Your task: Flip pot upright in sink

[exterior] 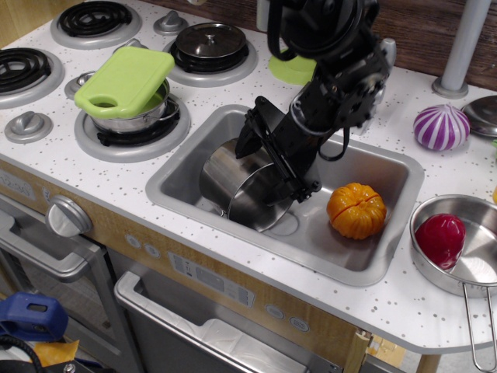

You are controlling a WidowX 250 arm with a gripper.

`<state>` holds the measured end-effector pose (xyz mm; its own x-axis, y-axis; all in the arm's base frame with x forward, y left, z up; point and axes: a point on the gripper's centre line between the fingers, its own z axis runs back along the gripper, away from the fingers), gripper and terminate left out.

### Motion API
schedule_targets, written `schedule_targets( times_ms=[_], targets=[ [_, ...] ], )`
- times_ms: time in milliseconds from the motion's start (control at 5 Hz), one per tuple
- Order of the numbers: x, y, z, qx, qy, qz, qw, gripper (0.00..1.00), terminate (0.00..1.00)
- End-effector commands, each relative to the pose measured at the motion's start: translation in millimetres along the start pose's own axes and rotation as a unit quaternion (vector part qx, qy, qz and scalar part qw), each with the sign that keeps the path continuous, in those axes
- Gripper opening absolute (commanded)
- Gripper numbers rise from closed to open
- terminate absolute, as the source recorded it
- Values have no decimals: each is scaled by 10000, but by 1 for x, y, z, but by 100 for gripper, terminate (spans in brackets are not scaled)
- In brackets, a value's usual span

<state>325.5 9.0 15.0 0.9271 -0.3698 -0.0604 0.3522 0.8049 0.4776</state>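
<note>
The shiny steel pot (233,180) lies on its side in the left part of the grey sink (388,175), its mouth facing the front right. My black gripper (277,165) is tilted over and reaches down into the sink. It is open, with one finger at the pot's back upper side and the other at the rim near the mouth. The fingers straddle the pot's upper wall; I cannot tell whether they touch it.
An orange pumpkin toy (356,210) sits in the sink to the right of the pot. A steel pot under a lime-green board (124,81) stands on the left burner. A pan with a red toy (440,239) is at the right. A purple onion (441,127) lies behind it.
</note>
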Motion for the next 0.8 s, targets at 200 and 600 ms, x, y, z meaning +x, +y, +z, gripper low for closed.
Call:
schedule_targets(
  times_ms=[200,600],
  targets=[
    [13,33,-6,582,-597,-263,9962,100,0],
    [2,38,-17,1145,-421,-475,9914,100,0]
  ],
)
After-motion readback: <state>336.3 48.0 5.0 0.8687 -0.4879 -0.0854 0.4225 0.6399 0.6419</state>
